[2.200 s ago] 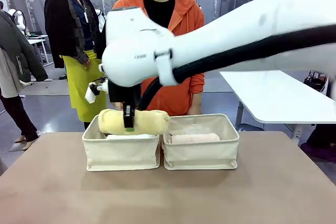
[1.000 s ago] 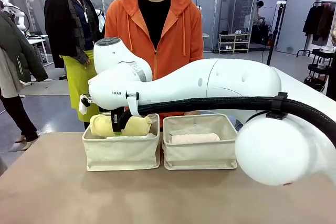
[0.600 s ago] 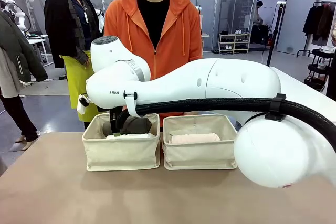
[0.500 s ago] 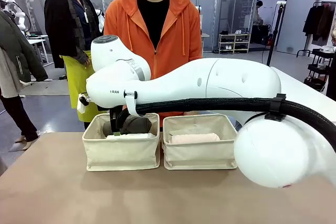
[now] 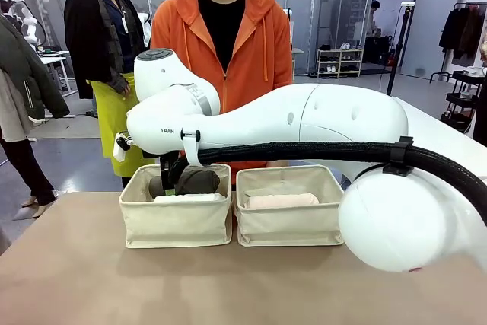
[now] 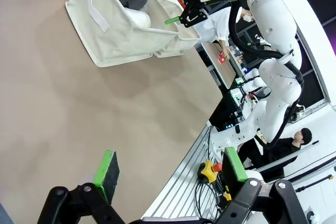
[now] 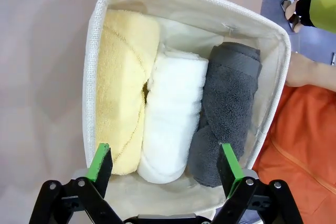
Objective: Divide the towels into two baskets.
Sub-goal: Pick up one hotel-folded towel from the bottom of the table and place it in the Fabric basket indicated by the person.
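Two cream baskets stand side by side at the far side of the table. In the right wrist view the left basket (image 7: pixel 90 51) holds three towels lying side by side: pale yellow (image 7: pixel 123 93), white (image 7: pixel 173 114) and dark grey (image 7: pixel 227 108). My right gripper (image 7: pixel 164 163) hangs open just above them, holding nothing. From the front, the right gripper (image 5: pixel 169 179) sits over the left basket (image 5: pixel 175 222), with the dark grey towel (image 5: pixel 198 180) and the white towel (image 5: pixel 190 198) showing. The right basket (image 5: pixel 289 226) holds the pale pink towel (image 5: pixel 281 201). My left gripper (image 6: pixel 170 166) is open over bare table, far from the baskets.
A person in an orange hoodie (image 5: pixel 224 43) stands right behind the baskets. My right arm's big white links (image 5: pixel 304 123) span the right half of the table, above it. The near tabletop (image 5: pixel 190 287) is bare. In the left wrist view a table edge (image 6: pixel 202 129) runs nearby.
My right gripper opened and let the pale yellow towel drop into the left basket beside the white and grey ones. It is now slightly lower. The left arm stayed still.
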Controlling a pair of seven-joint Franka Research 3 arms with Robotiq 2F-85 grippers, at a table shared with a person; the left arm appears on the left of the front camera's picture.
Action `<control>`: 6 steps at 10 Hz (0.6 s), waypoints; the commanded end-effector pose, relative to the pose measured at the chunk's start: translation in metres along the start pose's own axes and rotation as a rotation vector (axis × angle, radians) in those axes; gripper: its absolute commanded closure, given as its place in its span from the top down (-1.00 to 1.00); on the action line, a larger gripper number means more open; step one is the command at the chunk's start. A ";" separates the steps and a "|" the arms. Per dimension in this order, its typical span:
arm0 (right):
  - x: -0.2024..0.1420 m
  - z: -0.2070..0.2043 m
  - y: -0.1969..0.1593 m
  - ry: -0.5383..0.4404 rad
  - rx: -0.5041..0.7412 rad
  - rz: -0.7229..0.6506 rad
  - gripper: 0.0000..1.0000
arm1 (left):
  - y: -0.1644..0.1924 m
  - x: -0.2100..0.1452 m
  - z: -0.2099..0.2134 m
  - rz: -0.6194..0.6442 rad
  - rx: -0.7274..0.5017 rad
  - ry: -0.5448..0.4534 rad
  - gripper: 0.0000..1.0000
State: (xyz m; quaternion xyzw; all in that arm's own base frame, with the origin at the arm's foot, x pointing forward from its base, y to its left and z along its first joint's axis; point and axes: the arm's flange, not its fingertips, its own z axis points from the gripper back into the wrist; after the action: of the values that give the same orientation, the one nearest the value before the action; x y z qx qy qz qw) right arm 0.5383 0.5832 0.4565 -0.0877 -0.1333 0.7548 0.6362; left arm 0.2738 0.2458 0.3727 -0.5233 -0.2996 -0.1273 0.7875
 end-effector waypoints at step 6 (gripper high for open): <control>0.002 0.001 0.002 0.003 -0.001 0.006 1.00 | -0.003 0.001 0.003 0.009 0.007 -0.009 1.00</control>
State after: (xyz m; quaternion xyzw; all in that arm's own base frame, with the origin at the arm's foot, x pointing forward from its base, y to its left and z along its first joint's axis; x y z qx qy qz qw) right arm 0.5383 0.5832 0.4563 -0.0877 -0.1332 0.7549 0.6362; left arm 0.2738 0.2458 0.3727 -0.5233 -0.2996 -0.1273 0.7875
